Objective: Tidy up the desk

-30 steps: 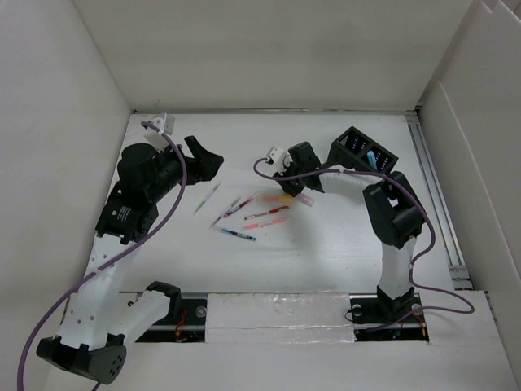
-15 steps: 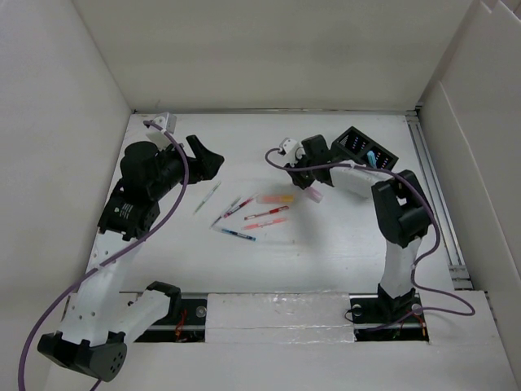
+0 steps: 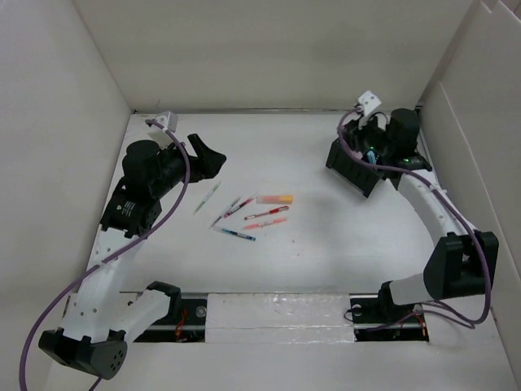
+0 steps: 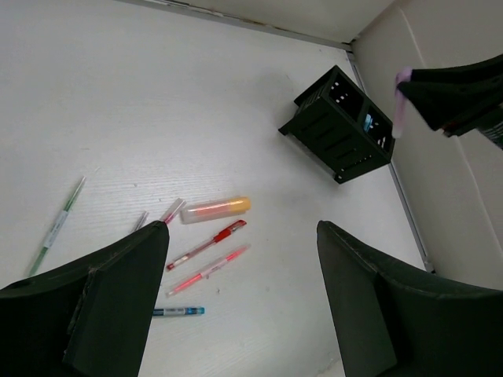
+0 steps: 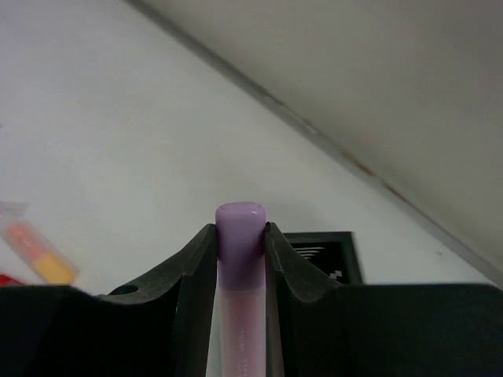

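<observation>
White panel walls on three sides, flat white matte desk (image 3: 326, 261) filling the middle of the top view.

Risks from here:
- Right gripper (image 5: 240, 236) is clamped on a purple marker (image 5: 240, 267), jaws nearly closed with only the barrel between them. It hangs at the upper right of the top view, over or just beside the organizer (image 3: 358, 163). I can't tell which slot it's lined up with.
- The slots are narrow. If the marker comes down off-centre it hits a divider or the rim, then either twists in the grip or shoves the box.
- The organizer sits skewed to the walls, so a straight-down approach squared to the desk would probably miss.
- Letting go too high could bounce the marker out onto the desk or toward the rail at right.
- Grip looks to be near one end of the barrel, so the free end can swing on contact.
- Left gripper (image 4: 242, 236) is wide open and holds nothing, hovering at the upper left of the top view. No clash risk now, since the arms are well apart.

Desk state:
- Clean, no visible marks.
- Loose cluster at centre: highlighter (image 3: 274, 199), two red pens (image 3: 266, 213), blue pen (image 3: 234, 234). A green pen (image 3: 207, 197) lies a bit to the left.
- All lie flat, none touching the organizer. My read is that most of the job is left.
</observation>
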Available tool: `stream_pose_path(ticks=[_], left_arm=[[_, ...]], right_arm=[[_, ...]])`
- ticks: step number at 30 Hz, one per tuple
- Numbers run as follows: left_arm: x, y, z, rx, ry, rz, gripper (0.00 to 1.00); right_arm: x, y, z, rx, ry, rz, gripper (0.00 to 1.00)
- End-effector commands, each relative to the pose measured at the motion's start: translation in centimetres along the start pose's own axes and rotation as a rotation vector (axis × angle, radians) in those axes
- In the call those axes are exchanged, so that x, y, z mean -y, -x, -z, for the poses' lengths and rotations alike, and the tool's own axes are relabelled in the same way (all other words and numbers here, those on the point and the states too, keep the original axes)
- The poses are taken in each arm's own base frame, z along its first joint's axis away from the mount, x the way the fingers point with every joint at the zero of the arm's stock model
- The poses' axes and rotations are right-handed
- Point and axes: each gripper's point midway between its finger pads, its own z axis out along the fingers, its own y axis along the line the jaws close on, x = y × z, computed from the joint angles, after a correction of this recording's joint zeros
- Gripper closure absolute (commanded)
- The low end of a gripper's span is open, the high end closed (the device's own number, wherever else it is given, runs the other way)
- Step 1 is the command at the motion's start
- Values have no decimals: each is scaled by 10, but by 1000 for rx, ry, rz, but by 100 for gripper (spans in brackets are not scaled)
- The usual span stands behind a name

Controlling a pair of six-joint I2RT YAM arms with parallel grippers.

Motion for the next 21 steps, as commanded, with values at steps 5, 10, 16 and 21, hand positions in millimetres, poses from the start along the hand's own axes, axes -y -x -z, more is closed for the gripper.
stream_pose_path(ticks=[5,10,16,21], left_arm=[[9,2,-7,15,-53,31,29],[5,4,-5,20,-24,37,29],[3,0,-1,15,-18,37,29],[3,1,4,26,-15,39,29]], right_arm=[[73,19,46,242,-62,15,99],[102,10,48,278,-83,-28,99],[111,-3,42,310,-83,-67,99],[119,-24,49,276,-146,-80,98]])
